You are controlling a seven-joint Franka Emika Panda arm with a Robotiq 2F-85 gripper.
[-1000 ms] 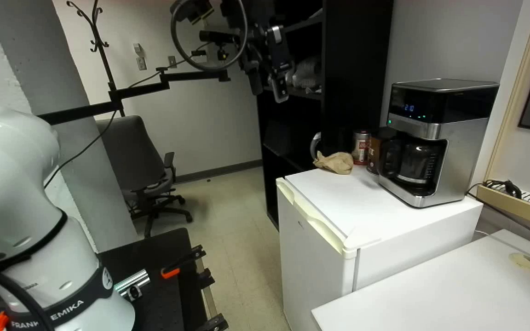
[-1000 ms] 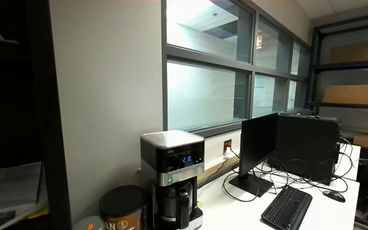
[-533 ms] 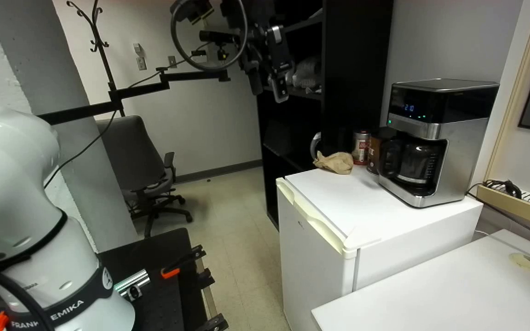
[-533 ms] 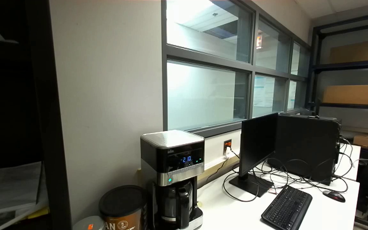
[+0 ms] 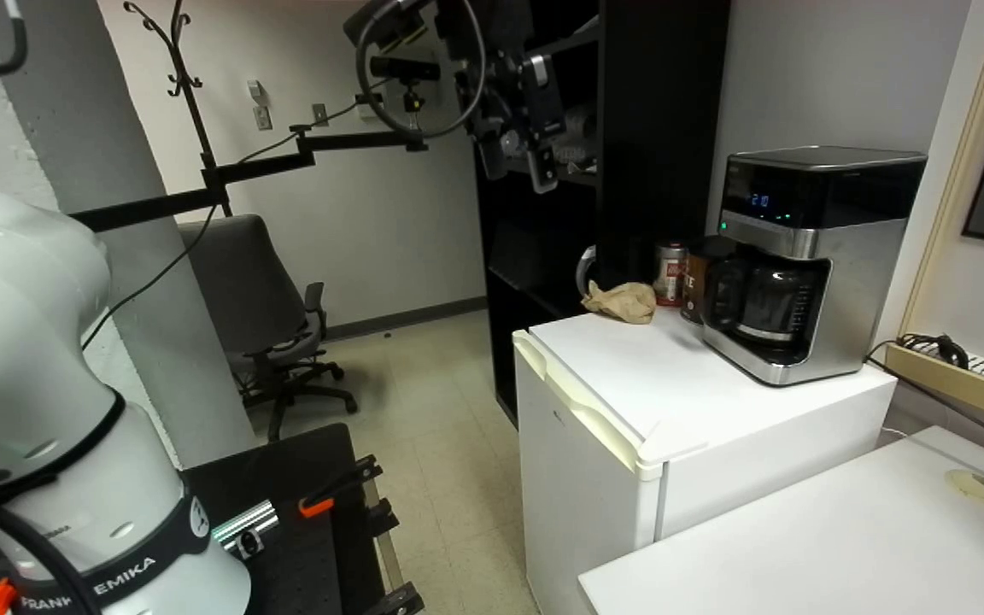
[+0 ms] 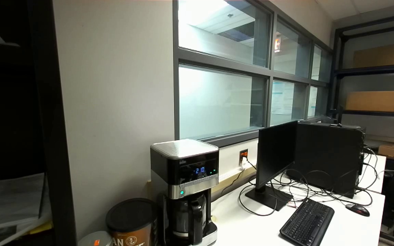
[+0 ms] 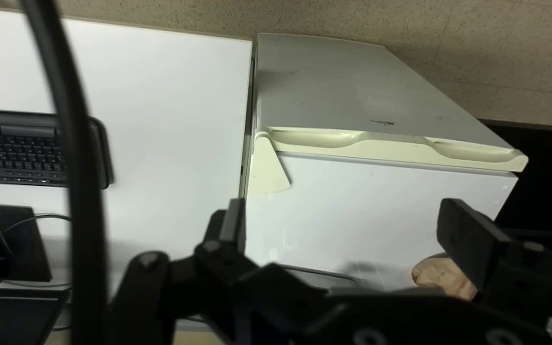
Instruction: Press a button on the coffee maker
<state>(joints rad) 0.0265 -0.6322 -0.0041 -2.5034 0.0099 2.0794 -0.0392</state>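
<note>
My claw (image 5: 518, 172): released, shifted toward 3 o'clock.
My arm (image 5: 39, 359): raised, claw pointing toward 6 o'clock.
Coffee maker (image 5: 863, 282): unmoved, well apart, 4 o'clock.

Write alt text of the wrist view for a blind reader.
An open black gripper spans the bottom of the picture, with a white mini fridge seen from above beyond it. A crumpled tan object is partly hidden by the gripper; at picture left, a black keyboard lies on a white desk, partly behind a dark cable.
</note>
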